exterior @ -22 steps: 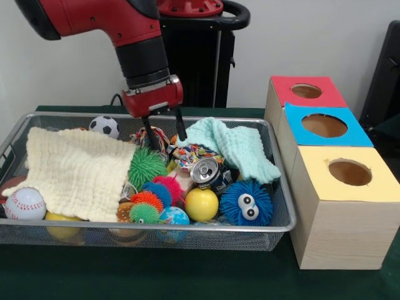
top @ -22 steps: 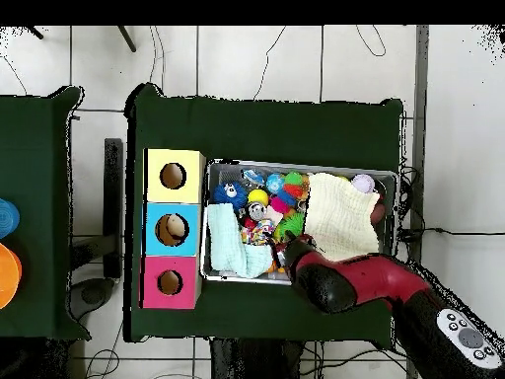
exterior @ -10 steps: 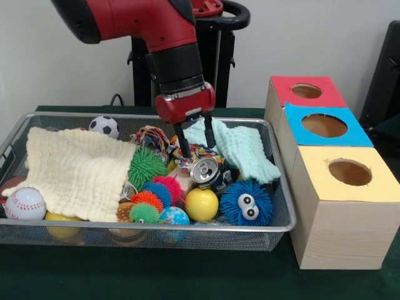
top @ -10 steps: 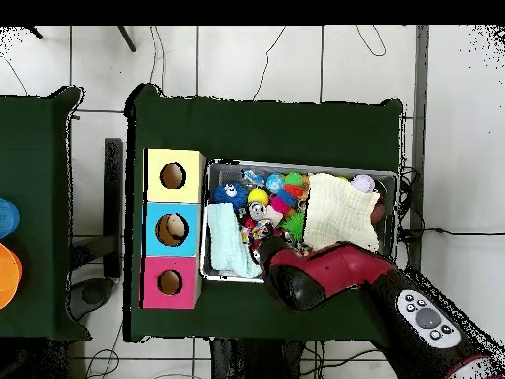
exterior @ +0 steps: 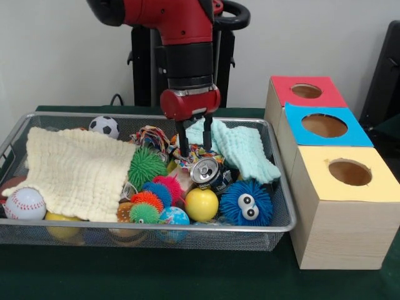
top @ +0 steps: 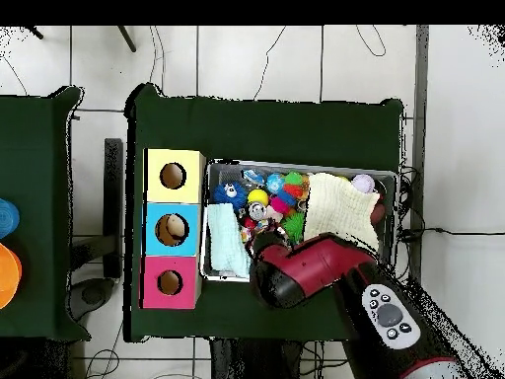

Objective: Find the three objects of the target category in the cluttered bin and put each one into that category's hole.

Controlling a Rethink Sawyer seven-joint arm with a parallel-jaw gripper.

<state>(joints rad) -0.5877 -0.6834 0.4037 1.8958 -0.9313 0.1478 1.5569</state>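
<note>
The wire mesh bin (exterior: 282, 187) sits on a dark green table (exterior: 187, 278), packed with balls, cloths and small toys. The gripper (exterior: 195, 146) hangs over the bin's back middle, its two thin black fingers (exterior: 182, 139) parted with a clear gap between them and nothing held; the tips reach down to a multicoloured rope toy (exterior: 195, 154) lying just behind a crushed drink can (exterior: 207, 171). To the can's side a mint green cloth (exterior: 240, 149) drapes toward the bin's corner, and in front of it lie a blue fuzzy ball with googly eyes (exterior: 246, 203) and a smooth yellow ball (exterior: 201, 204). A green spiky ball (exterior: 146, 166) and several smaller pink, orange and green spiky ones crowd the middle, and a large cream cloth (exterior: 75, 170) covers the other half of the bin, with a baseball (exterior: 25, 204) at its front edge and a small soccer ball (exterior: 104, 126) at the back rim. Beside the bin stand three wooden boxes in a row, each with a round hole in a coloured top: yellow box (exterior: 347, 206) nearest the camera, blue box (exterior: 325, 127) in the middle, red box (exterior: 305, 91) furthest. In the overhead view the red arm (top: 325, 268) crosses the bin's edge, and the table stands on a floor of pale tiles (top: 256, 59) with loose cables trailing over it. A plain light wall (exterior: 56, 56) backs the scene.
</note>
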